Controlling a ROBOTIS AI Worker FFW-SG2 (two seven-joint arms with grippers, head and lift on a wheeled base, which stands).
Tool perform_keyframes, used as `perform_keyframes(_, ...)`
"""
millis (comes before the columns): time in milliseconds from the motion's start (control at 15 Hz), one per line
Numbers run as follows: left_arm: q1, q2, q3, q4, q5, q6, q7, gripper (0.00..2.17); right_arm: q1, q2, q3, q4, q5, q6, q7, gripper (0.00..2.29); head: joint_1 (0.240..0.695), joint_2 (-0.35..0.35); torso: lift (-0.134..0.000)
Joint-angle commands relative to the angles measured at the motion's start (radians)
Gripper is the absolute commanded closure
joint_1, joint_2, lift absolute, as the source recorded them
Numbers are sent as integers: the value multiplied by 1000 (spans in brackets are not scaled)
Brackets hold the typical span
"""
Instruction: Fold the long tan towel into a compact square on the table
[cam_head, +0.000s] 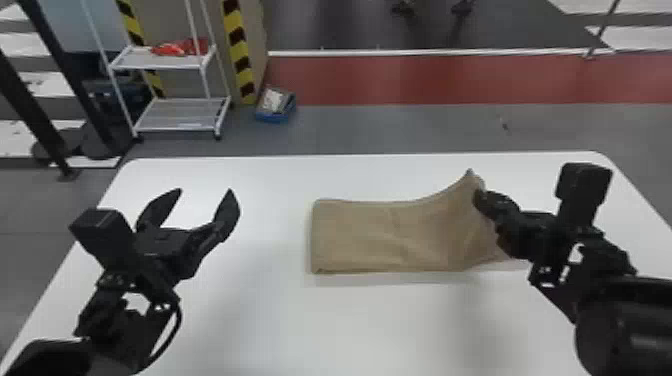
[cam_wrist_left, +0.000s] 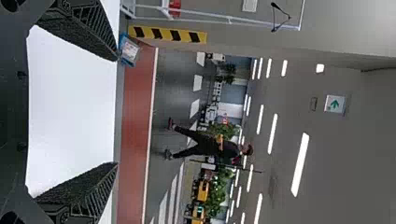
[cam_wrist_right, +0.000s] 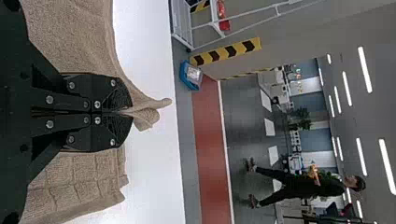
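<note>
The tan towel (cam_head: 390, 235) lies as a folded rectangle right of the table's middle, its far right corner lifted off the surface. At that raised corner is my right gripper (cam_head: 477, 196). In the right wrist view, my right gripper (cam_wrist_right: 128, 112) is shut on the towel (cam_wrist_right: 77, 35), and a small pinched tip of cloth sticks out past the fingers. My left gripper (cam_head: 206, 192) is over the table's left part, away from the towel. In the left wrist view, my left gripper (cam_wrist_left: 116, 112) stands open, with nothing between its two fingers.
The white table (cam_head: 260, 320) has rounded far corners. Beyond its far edge, a white shelf cart (cam_head: 170, 122) and a blue box (cam_head: 276, 106) stand on the floor, near a pillar with yellow and black stripes (cam_head: 239, 55).
</note>
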Motion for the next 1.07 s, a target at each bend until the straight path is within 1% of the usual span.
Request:
perform_keyframes(0, -1, 0, -1, 6, -1, 0, -2, 87, -3, 2, -8, 3, -14, 10, 10, 1153, 695, 35, -125)
perform_keyframes(67, -1, 0, -3, 6, -1, 0, -2, 87, 5, 2, -15, -32, -23, 22, 10, 1153, 695, 36, -125)
perform_keyframes(200, -1, 0, -3, 9, 1, 0, -2, 87, -3, 2, -77, -77, -37, 75, 10, 1153, 695, 36, -125)
perform_keyframes(333, -4, 0, -7, 18, -1, -3, -2, 87, -9, 2, -123, -77, -54, 87, 10, 1153, 695, 9, -125)
perform_keyframes(400, -9, 0, -12, 26, 1, -3, -3, 87, -15, 2, -124, -54, -53, 84, 10, 1153, 695, -1, -125)
perform_keyframes(467, -10, 0, -15, 28, 1, -3, -3, 87, -35, 2, -124, -8, -50, 87, 10, 971, 695, -12, -125)
perform_keyframes(533, -10, -2, -18, 28, -1, -3, -5, 87, -57, -3, -126, 34, -51, 96, 10, 424, 695, -19, -125)
perform_keyframes(600, -10, -2, -18, 28, -1, -3, -6, 87, -71, -5, -127, 64, -48, 105, 10, 19, 695, -23, -125)
perform_keyframes(800, -7, 0, -16, 31, -1, -3, -6, 87, -61, -18, -139, 60, -43, 127, 10, -1, 695, -32, -125)
perform_keyframes(1000, -10, 0, -23, 38, -1, -3, -8, 87, -57, -49, -166, 28, -31, 225, 32, 80, 695, -41, -125)
